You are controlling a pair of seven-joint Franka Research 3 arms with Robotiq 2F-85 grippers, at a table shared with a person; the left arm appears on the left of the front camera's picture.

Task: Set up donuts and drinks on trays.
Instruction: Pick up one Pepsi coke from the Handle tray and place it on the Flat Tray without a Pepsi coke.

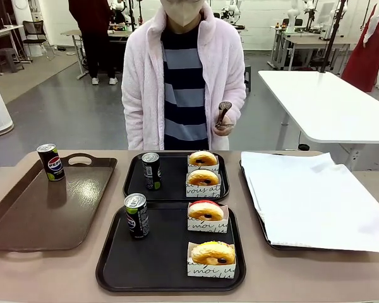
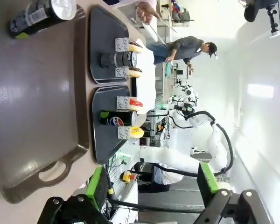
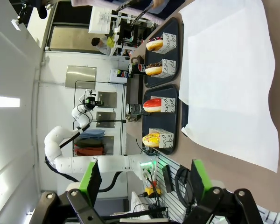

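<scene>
left pincer (image 2: 151, 189) released | right pincer (image 3: 144, 184) released | front: person's hand (image 1: 224, 126) holds tongs (image 1: 223, 112)

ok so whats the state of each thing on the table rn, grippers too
near black tray: holds one can, two donuts
far black tray: holds one can, two donuts
brown tray: one can upright at its far corner
paper-lined tray: nothing on the paper
left gripper: open
right gripper: open

4 donuts (image 1: 205, 211), 3 cans (image 1: 136, 215), 4 trays (image 1: 114, 268)
</scene>
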